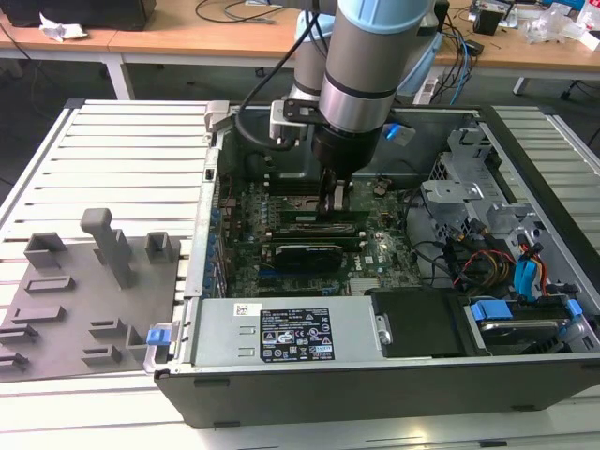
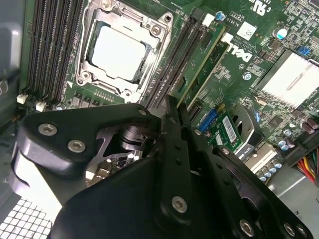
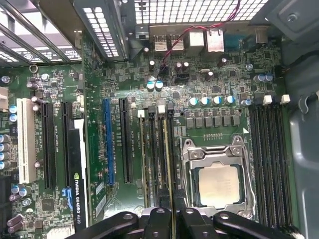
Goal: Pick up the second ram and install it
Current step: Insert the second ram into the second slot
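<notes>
My hand (image 3: 172, 219) is pinched shut on the thin green second ram stick (image 3: 172, 164), edge-down over a black slot beside the CPU socket (image 3: 215, 185); slight misalignment could jam it.

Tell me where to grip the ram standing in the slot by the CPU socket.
Pinch the ram by its two flat faces, mid-length at the top edge, coming straight down: it stands on edge, thin, with slots close beside it.
</notes>
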Robot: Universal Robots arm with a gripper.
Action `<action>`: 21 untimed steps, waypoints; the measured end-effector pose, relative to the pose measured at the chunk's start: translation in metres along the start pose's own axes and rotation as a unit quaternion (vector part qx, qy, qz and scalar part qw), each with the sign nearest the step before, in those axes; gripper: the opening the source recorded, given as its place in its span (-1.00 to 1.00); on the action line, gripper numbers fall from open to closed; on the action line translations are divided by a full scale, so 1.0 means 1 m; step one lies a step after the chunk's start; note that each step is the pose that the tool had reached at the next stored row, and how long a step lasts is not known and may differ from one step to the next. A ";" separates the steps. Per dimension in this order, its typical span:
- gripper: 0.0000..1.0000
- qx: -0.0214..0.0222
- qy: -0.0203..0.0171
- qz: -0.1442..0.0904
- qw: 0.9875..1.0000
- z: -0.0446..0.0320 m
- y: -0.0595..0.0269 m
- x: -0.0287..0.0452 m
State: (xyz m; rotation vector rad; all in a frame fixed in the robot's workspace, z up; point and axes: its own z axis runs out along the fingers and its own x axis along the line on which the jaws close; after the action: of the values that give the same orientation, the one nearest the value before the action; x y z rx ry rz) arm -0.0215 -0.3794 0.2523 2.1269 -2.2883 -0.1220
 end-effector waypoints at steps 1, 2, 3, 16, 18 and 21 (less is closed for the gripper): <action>-0.73 0.000 0.000 0.000 1.000 0.0012 -0.0001 0.0001; -0.73 0.000 0.000 0.000 1.000 0.0020 -0.0001 0.0001; -0.73 0.000 0.000 0.000 1.000 0.0024 -0.0002 0.0001; -0.73 0.000 0.000 0.000 1.000 0.0115 -0.0008 0.0005; -0.73 0.000 0.000 0.000 1.000 0.0127 -0.0009 0.0005; -0.73 0.000 0.000 0.000 1.000 0.0145 -0.0010 0.0006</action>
State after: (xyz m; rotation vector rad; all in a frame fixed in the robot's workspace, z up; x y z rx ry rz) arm -0.0215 -0.3794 0.2377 2.1270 -2.2882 -0.1220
